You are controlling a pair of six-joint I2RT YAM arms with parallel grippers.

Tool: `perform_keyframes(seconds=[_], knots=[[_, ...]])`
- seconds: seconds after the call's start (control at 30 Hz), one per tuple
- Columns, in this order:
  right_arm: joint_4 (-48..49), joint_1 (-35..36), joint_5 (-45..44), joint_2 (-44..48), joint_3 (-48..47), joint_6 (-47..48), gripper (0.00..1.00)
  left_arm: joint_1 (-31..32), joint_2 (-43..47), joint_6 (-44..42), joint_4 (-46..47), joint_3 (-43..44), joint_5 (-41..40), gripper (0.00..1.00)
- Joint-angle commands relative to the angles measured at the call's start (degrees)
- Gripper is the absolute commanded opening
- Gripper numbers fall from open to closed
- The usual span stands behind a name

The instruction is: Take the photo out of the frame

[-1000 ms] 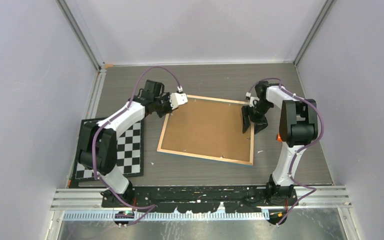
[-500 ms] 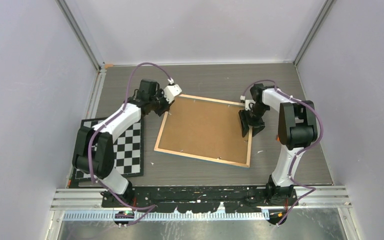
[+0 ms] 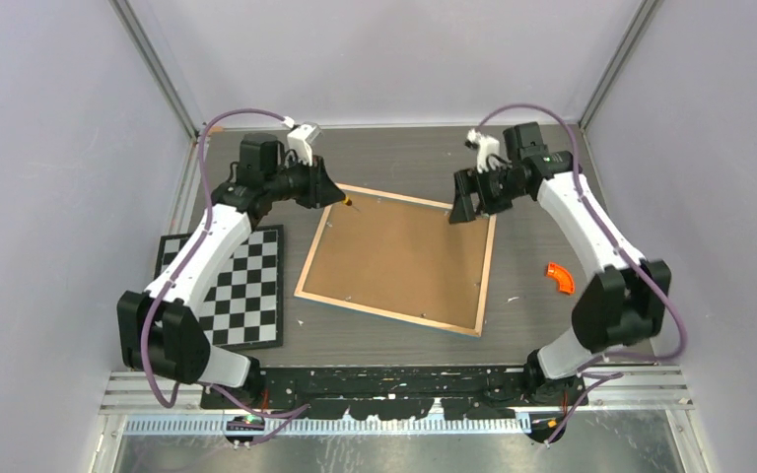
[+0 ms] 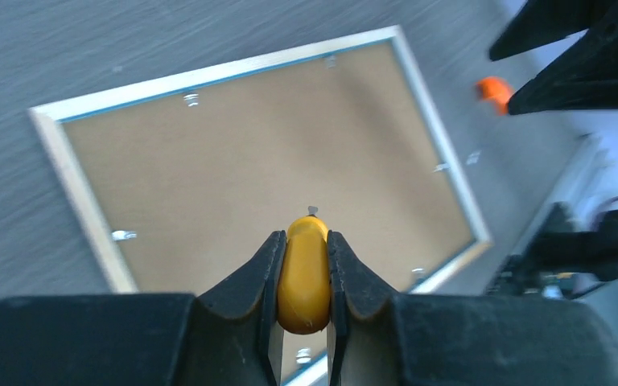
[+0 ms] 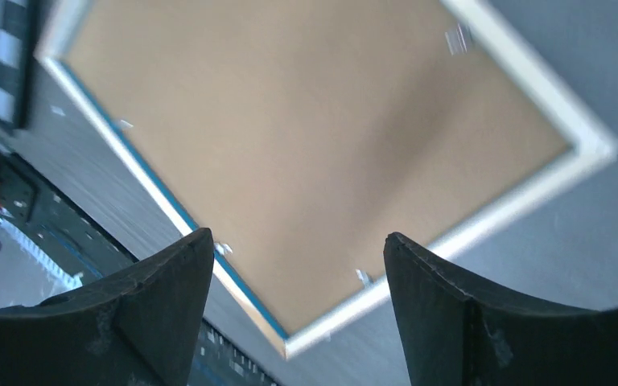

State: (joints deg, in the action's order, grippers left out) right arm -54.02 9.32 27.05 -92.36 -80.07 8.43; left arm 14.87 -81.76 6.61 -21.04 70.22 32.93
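Prying is being prepared (frame (image 3: 394, 258) face-down mid-desk (image 3: 552, 330)): yellow tool (image 4: 303, 281) being pinched by left gripper (image 4: 306, 245), right gripper (image 5: 296, 236) gaping empty; next, right gripper grasps the tool for a regrip.

One frame (image 3: 394, 261) lies mid-table, with one checkerboard (image 3: 246, 286) to its left and one small orange curved piece (image 3: 558, 278) to its right. There are two grippers, the left gripper (image 3: 340, 200) and the right gripper (image 5: 298, 241), and one yellow-orange piece (image 4: 306, 269).
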Motion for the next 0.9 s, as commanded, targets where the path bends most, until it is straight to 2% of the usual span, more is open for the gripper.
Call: perform_keyframes(seconds=[0.0,0.17,0.4,0.47,0.53,0.63,0.7,0.87], knots=[[12.4,8.8,7.6,7.4,-3.4,-0.9,0.82,0.0,3.7,20.1,5.2,-0.1,10.6,0.00],[15.2,19.7,3.2,5.0,-8.5,-0.1,0.80,0.0,5.6,29.8,10.6,-2.0,15.1,0.00],[15.3,26.9,0.3,-0.7,-14.2,3.1,0.72,0.3,9.0,34.7,13.4,-5.1,15.5,0.00],[15.3,28.1,-0.1,-1.8,-14.8,4.3,0.64,0.3,9.6,35.8,13.8,-5.9,15.8,0.00],[15.2,29.0,-0.6,-2.4,-15.3,5.3,0.52,0.5,10.0,36.3,14.0,-6.4,16.7,0.00],[15.0,29.5,-0.8,-2.8,-15.9,6.8,0.17,0.5,10.9,36.3,13.4,-7.3,17.9,0.00],[14.7,29.9,-0.7,-2.5,-16.0,8.3,0.04,0.5,11.3,35.4,11.2,-7.5,18.3,0.03],[14.9,32.5,-1.0,0.1,-13.5,15.7,0.01,0.8,10.5,34.3,7.6,-6.5,20.6,0.30]])
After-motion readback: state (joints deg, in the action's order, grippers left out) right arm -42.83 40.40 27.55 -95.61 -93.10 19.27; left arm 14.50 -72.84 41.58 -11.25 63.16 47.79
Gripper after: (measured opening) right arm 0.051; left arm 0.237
